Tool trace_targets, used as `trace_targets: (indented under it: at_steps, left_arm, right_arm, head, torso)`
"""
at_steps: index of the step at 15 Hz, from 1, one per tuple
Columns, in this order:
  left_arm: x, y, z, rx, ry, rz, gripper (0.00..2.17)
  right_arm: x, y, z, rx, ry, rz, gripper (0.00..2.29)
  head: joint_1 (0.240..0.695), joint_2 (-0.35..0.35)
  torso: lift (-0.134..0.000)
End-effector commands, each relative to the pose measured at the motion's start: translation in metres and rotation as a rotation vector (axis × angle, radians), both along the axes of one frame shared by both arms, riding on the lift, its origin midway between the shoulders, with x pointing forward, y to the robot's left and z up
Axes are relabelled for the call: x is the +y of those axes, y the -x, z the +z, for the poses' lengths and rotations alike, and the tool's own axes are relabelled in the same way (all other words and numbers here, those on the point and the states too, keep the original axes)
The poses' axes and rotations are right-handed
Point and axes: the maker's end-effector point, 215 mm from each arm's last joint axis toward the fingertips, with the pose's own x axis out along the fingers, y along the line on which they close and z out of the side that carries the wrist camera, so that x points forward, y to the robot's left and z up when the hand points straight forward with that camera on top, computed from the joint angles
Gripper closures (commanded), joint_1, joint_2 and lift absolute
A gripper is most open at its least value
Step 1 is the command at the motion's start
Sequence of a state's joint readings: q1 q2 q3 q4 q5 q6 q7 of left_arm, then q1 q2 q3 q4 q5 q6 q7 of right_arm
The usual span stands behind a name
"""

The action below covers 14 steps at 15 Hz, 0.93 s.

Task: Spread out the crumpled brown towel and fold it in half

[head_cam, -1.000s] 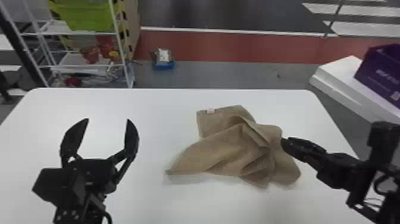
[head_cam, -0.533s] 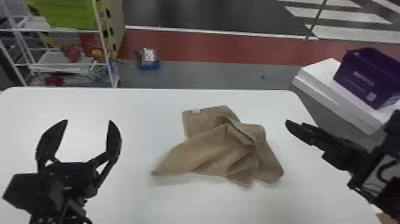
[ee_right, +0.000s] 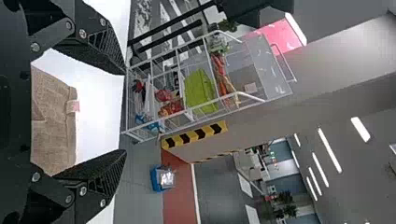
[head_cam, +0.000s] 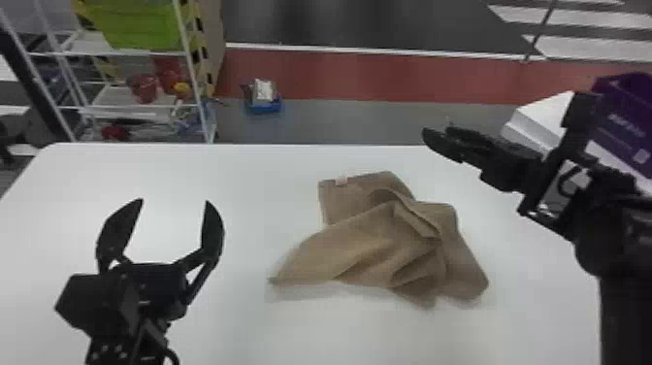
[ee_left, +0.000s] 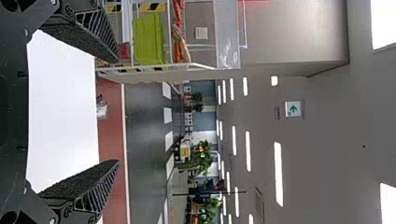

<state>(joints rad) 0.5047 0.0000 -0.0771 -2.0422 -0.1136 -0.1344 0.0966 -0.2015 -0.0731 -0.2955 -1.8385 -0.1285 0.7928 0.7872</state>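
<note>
The brown towel [head_cam: 388, 242] lies crumpled on the white table, with overlapping folds and a small pale tag at its far left corner. Left of it in the head view, my left gripper [head_cam: 171, 208] stands open with nothing between its fingers. My right gripper [head_cam: 429, 138] is held up beyond the towel's far right side, apart from it. In the left wrist view the left gripper [ee_left: 116, 112] is spread wide. The right wrist view has the right gripper [ee_right: 125, 112] open too, with the towel [ee_right: 53, 123] and its tag beneath.
The white table [head_cam: 194, 165] extends around the towel. Past its far edge stand a wire shelf [head_cam: 121, 104] at the left and a blue bin [head_cam: 263, 104] on the floor. A purple box [head_cam: 626, 121] on a white surface is at the right, partly behind the right arm.
The right gripper has moved away from the towel's right side, up and toward the table's far edge. The head view has shifted. The towel keeps its crumpled shape.
</note>
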Motion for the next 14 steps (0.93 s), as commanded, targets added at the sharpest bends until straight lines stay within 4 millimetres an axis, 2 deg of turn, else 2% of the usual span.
trace_targets:
  at_steps: [1, 4, 8, 11, 14]
  left_arm:
    - [0.0, 0.0, -0.003, 0.007, 0.0, 0.002, 0.14]
    - [0.0, -0.001, -0.007, 0.016, -0.002, 0.0, 0.14]
    - [-0.005, -0.003, -0.013, 0.036, -0.006, -0.01, 0.14]
    - [-0.002, 0.0, -0.017, 0.045, -0.011, -0.007, 0.14]
    - [0.002, 0.001, -0.017, 0.045, -0.013, -0.001, 0.14]
  right_arm:
    - [0.025, -0.026, -0.006, -0.016, 0.084, 0.042, 0.46]
    - [0.065, -0.037, -0.038, 0.001, 0.302, 0.092, 0.46]
    - [0.118, -0.045, -0.077, 0.11, 0.455, 0.184, 0.47]
    - [0.14, -0.053, -0.104, 0.18, 0.612, 0.247, 0.47]
    - [0.144, -0.059, -0.13, 0.252, 0.74, 0.315, 0.47]
  head:
    - [0.689, -0.046]
    - [0.679, -0.006]
    - [0.695, 0.051]
    - [0.695, 0.08]
    - [0.695, 0.11]
  torso:
    - [-0.124]
    - [-0.124]
    - [-0.124]
    - [-0.124]
    - [-0.124]
